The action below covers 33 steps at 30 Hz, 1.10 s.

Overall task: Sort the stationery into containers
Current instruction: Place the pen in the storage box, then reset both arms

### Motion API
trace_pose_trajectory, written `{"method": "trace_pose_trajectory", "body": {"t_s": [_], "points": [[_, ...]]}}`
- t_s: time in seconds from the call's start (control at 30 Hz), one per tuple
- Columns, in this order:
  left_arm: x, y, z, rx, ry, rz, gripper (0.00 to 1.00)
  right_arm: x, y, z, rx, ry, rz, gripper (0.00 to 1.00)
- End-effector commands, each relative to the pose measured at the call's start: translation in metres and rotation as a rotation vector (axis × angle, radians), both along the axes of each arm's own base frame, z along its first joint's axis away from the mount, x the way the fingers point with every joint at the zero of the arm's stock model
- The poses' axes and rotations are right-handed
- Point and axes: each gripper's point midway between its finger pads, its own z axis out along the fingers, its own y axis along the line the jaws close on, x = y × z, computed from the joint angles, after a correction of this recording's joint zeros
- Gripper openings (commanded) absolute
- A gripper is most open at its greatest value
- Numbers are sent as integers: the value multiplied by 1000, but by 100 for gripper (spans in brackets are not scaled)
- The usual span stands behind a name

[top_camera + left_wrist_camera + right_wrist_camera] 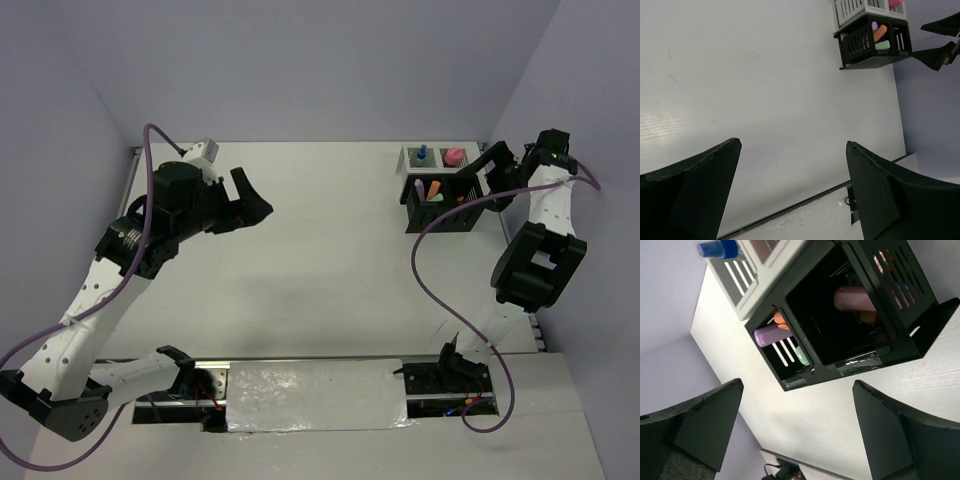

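White table point(850, 415), black organiser point(920, 335) of markers point(771, 334) just ahead of the right tool point(797, 384), jaws wide apart, empty.

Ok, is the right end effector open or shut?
Open. The right end effector has its fingers spread wide in the wrist view, holding nothing; the organiser sits just ahead.

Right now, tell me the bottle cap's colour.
Bottle cap: blue, best in right wrist view.
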Motion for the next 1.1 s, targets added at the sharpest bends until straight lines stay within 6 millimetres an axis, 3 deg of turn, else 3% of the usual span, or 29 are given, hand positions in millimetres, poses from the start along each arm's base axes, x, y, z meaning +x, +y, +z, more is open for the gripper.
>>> {"method": "trace_pose_trajectory", "body": {"t_s": [0.0, 0.07, 0.13, 0.17, 0.27, 0.3, 0.37, 0.43, 0.47, 0.5, 0.53, 0.63, 0.73, 0.77, 0.8, 0.93, 1.07], "points": [[9, 4, 20, 8, -57, 3, 99, 1, -4, 30, -36, -62, 3, 99], [11, 9, 26, 30, -64, 6, 99, -5, 5, 47, -66, -108, 38, 99], [24, 26, 21, 102, -47, 75, 99, -14, 30, 70, -139, -163, 108, 100], [32, 45, 19, 157, -22, 155, 99, -24, 55, 91, -201, -227, 180, 100], [48, 78, 18, 238, 18, 282, 100, -42, 92, 114, -317, -342, 274, 100], [49, 96, 14, 270, 53, 337, 99, -62, 123, 135, -358, -426, 341, 100], [54, 119, 15, 334, 63, 421, 99, -82, 130, 151, -502, -480, 347, 100], [53, 135, 15, 403, 69, 461, 99, -121, 145, 178, -544, -594, 361, 100], [51, 142, 16, 431, 62, 475, 99, -134, 140, 187, -570, -618, 315, 100], [52, 146, 17, 472, 41, 466, 99, -160, 141, 199, -575, -679, 296, 100], [50, 147, 10, 492, 43, 454, 99, -174, 144, 200, -578, -689, 307, 100], [32, 151, 17, 482, -42, 437, 99, -217, 136, 207, -623, -723, 285, 100], [13, 153, 14, 443, -87, 440, 99, -249, 116, 217, -702, -733, 213, 100], [10, 154, 11, 439, -93, 446, 99, -262, 101, 227, -742, -750, 133, 100], [7, 157, -5, 456, -69, 451, 99, -269, 96, 228, -750, -749, 102, 100], [-19, 163, -12, 401, -93, 495, 99, -303, 88, 237, -770, -827, 56, 100], [-37, 165, -14, 371, -117, 524, 99, -312, 91, 216, -755, -755, 112, 100]]}}
